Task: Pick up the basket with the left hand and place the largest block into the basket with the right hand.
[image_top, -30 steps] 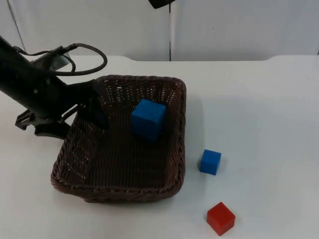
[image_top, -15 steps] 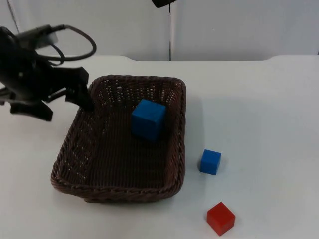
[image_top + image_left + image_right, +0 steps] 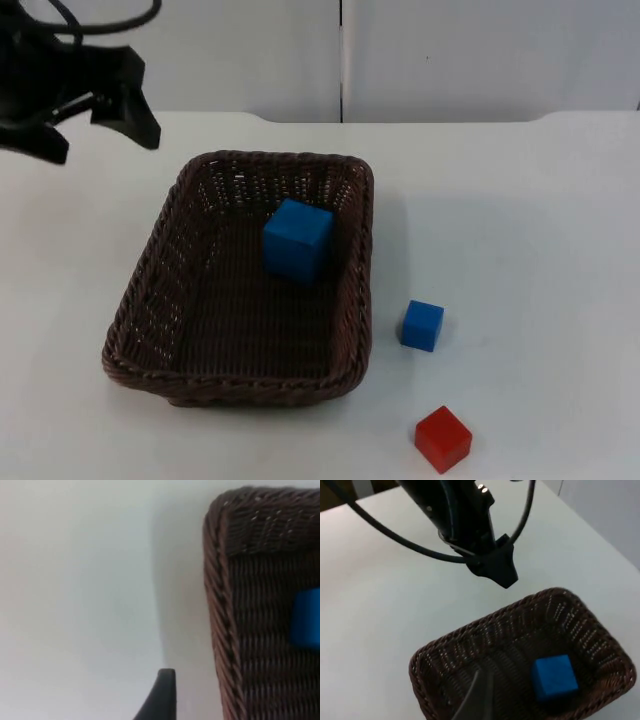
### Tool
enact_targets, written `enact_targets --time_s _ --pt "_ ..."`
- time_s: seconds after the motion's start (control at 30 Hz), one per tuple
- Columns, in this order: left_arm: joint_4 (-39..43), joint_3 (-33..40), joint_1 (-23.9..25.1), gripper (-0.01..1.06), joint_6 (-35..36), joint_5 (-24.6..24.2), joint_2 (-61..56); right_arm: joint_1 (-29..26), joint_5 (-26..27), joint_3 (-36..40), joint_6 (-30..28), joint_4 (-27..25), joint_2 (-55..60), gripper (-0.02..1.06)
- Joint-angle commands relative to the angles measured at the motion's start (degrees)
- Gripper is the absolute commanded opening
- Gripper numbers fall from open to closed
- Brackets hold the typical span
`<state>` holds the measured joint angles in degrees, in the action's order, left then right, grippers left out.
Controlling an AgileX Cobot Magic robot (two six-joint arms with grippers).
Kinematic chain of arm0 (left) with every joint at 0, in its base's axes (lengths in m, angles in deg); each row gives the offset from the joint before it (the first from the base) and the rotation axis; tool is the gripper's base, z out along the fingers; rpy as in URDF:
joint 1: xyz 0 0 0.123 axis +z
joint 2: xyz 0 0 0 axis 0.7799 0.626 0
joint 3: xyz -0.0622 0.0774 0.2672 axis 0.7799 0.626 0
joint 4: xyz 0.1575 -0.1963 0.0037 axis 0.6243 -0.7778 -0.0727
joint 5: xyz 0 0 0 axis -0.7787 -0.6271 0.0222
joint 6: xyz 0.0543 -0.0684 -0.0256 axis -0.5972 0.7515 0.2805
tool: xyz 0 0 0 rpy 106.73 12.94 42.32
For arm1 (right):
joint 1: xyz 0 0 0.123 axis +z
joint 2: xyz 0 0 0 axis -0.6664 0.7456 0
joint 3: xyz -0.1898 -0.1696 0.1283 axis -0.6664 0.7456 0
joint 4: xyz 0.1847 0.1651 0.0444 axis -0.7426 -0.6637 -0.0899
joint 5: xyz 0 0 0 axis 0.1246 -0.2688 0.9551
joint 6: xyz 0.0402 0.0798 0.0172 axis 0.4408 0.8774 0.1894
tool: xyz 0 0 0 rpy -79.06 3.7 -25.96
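Basket [image 3: 240, 380] sits on the table [image 3: 520, 220] with the large blue block [image 3: 297, 238] inside; left gripper [image 3: 85, 95] hovers spread off its far corner, so we'd reclamp the rim squarely; right gripper's fingers: cannot tell.

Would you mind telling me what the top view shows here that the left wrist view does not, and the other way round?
Top view alone: the small blue block and the red block on the white table beside the basket, and the left end effector raised beyond the basket's far left corner. Left wrist view alone: one black fingertip over bare table. Both: the brown wicker basket with the large blue block inside it.
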<state>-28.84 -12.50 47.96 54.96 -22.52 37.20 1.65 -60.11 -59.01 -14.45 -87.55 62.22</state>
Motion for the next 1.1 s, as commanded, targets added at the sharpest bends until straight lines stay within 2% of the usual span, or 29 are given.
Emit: enact_targets --time_s 0.0,0.37,0.5,0.67,1.07 --pt "1.2 -0.2 -0.1 0.82 1.0 -1.1 -2.3 0.2 -0.2 0.1 0.6 0.6 -1.9 0.78" --pt "1.9 1.0 -0.1 0.82 1.4 -6.0 -14.0 0.2 0.0 2.2 2.2 0.6 -6.7 0.78" --pt "1.9 4.8 -0.1 0.82 1.4 -4.2 -19.1 0.2 1.0 5.9 2.2 0.8 -9.2 0.78" --pt "3.4 11.8 -0.1 0.82 1.3 -2.4 -30.3 0.2 4.7 15.4 2.6 0.8 -16.3 0.78" --pt "6.2 19.3 -0.1 0.82 1.3 -3.5 -49.4 0.2 6.3 27.9 4.2 0.8 -30.4 0.78"
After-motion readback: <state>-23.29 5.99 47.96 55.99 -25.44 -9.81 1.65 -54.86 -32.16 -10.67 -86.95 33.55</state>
